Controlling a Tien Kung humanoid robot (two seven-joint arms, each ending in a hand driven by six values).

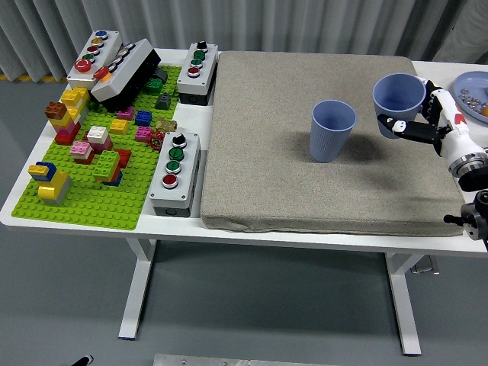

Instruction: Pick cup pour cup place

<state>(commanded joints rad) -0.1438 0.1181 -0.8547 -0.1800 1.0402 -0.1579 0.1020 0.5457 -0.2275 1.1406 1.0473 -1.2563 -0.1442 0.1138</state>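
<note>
Two blue-grey cups are in the head view. One cup (pixel 332 130) stands upright on the beige mat (pixel 305 183), right of its middle. The other cup (pixel 397 97) hangs in the air to its right, lifted off the mat and roughly upright. My right hand (pixel 415 122) is shut on this raised cup, with its fingers (pixel 402 126) wrapped round the lower part. The arm comes in from the right edge. Only a small tip of my left hand shows, at the bottom edge.
A green baseplate (pixel 91 198) with several coloured bricks fills the left of the table. Four button boxes (pixel 174 172) stand around it. A blue plate (pixel 474 91) with small items sits at the far right edge.
</note>
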